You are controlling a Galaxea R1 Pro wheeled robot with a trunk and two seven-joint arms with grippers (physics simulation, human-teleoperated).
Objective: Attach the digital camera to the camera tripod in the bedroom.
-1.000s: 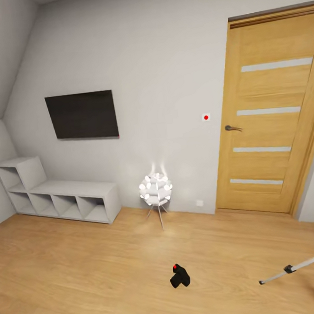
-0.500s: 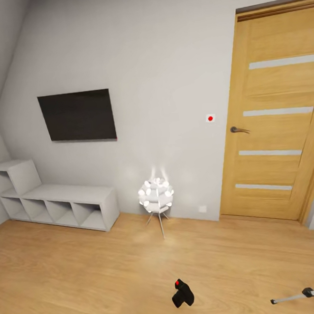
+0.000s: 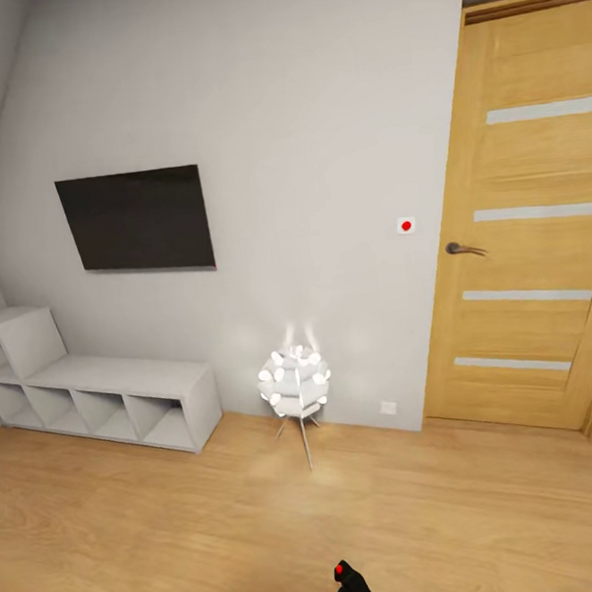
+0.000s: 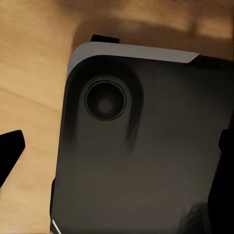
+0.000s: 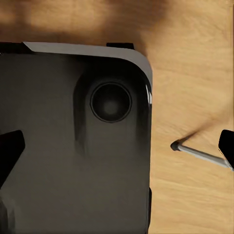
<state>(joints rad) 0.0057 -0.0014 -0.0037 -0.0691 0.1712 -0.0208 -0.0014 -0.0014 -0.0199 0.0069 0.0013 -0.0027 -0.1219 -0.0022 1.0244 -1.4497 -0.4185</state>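
Where the light wood floor (image 3: 154,524) meets the head view's bottom edge lies the small black boxy digital camera (image 3: 351,591) with its red dot, well out from the glowing white ball lamp on thin legs (image 3: 295,381). Behind stand a low white cube shelf (image 3: 98,390), a dark wall screen (image 3: 136,220) and the oak door with pale stripes (image 3: 527,222). Beside the robot's dark base (image 5: 73,146), a silver tripod leg with a black foot (image 5: 195,152) rests on the boards. Whether either claw is released or clenched, I cannot tell.

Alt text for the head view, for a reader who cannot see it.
A small black digital camera with a red dot lies on the bedroom's wood floor at the frame's bottom edge. Beyond: a lit globe lamp, white cube shelf, wall TV, oak door.
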